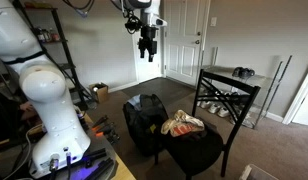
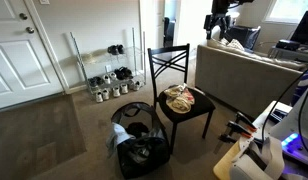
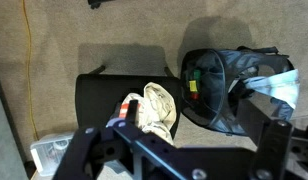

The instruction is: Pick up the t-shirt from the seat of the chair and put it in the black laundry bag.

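Note:
A crumpled cream t-shirt (image 1: 182, 124) (image 2: 181, 98) (image 3: 154, 108) with a red patch lies on the black seat of a metal chair (image 1: 206, 152) (image 2: 202, 117) (image 3: 99, 95). The black laundry bag (image 1: 144, 116) (image 2: 140, 152) (image 3: 219, 85) stands open on the carpet right beside the chair. My gripper (image 1: 146, 46) (image 2: 220, 20) (image 3: 184, 150) hangs high above the chair and bag, far from both. Its fingers look spread apart and hold nothing.
A shoe rack (image 1: 234, 96) (image 2: 109, 78) stands by the wall near a white door (image 1: 184, 40) (image 2: 24, 50). A grey sofa (image 2: 256, 70) sits behind the chair. The robot's white base (image 1: 55, 151) fills one side of the view. The floor is carpet.

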### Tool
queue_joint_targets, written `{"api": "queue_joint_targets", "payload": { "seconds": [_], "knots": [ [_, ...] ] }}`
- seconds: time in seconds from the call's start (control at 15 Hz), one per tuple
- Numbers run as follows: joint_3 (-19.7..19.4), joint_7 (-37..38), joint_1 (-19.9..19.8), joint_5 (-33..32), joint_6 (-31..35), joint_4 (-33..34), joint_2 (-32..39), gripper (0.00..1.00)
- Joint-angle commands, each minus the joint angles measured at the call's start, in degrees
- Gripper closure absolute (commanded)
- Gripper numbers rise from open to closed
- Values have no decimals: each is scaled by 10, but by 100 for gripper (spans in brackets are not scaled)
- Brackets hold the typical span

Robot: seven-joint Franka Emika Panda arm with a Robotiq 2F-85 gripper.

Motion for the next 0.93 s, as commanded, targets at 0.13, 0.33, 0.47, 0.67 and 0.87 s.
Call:
{"api": "queue_joint_targets", "payload": {
  "seconds": [0.13, 0.33, 0.47, 0.67, 0.87],
  "knots": [
    [2, -1, -2, 0, -1, 1, 0, 0],
    [2, -1, -2, 0, -1, 1, 0, 0],
    [-1, -3, -6, -12, -6, -1, -1, 0],
    [-16, -12, -25, -53, -3, -23, -20, 0],
    [-36, -32, -46, -105, 4, -49, -43, 0]
  ]
}}
